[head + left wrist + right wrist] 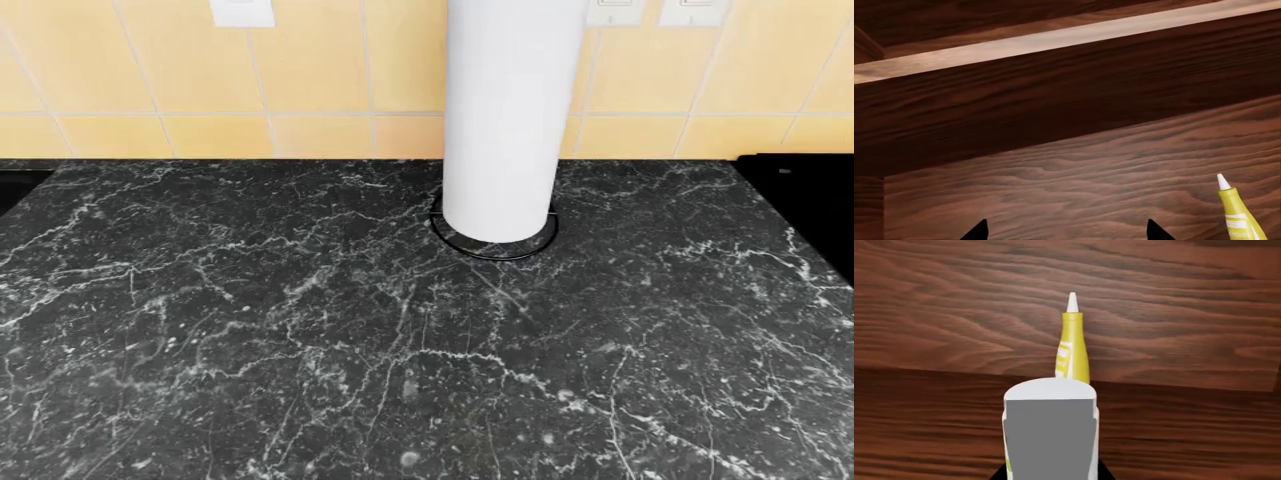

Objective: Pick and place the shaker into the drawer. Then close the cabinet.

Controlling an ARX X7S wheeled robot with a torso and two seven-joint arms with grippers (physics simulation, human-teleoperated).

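Shaker held above the wooden drawer, beside a yellow tube.

The right gripper [1051, 476] has its fingers closed tight on either side of the white-and-grey shaker [1050, 425], which hangs over the drawer [1054, 190] floor, with the yellow tube [1073, 347] lying just beyond it. The left gripper [1066, 232] hangs over the same floor, fingers wide and holding nothing. On the dark marble worktop [240, 340] stands a tall white cylinder [505, 110].

Illumination is even and diffuse in all views, and the rendering is sharp without blur or edge distortion. The drawer [1074, 190] wall casts a soft shadow; its top rim shows pale glare.
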